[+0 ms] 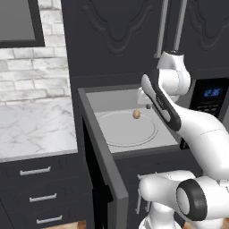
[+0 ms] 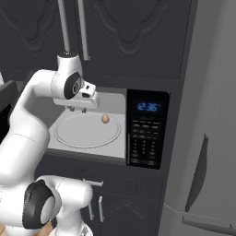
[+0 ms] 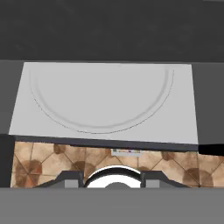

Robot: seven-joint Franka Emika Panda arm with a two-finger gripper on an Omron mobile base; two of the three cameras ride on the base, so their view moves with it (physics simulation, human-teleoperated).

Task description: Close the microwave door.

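The microwave (image 1: 134, 96) stands open, showing its light-grey inside and round turntable (image 1: 127, 129) (image 2: 87, 131) (image 3: 100, 96). A small tan egg-shaped thing (image 1: 137, 114) (image 2: 105, 119) lies at the back of the turntable. The microwave door (image 1: 103, 152) is swung out toward me at the left, seen edge-on. My gripper (image 1: 147, 103) (image 2: 77, 109) (image 3: 112, 178) hangs at the front of the cavity above the turntable, right of the door and apart from it. Its fingers stand apart with nothing between them. The keypad panel (image 2: 147, 133) (image 1: 210, 100) with its blue display is at the right.
A tall grey fridge (image 2: 207, 138) stands to the right. A marble counter (image 1: 31, 125) with drawers (image 1: 36, 171) lies left of the door. Dark upper cabinets with silver bar handles (image 1: 163, 27) (image 2: 69, 23) hang above. Brown tiled floor (image 3: 43, 157) shows below.
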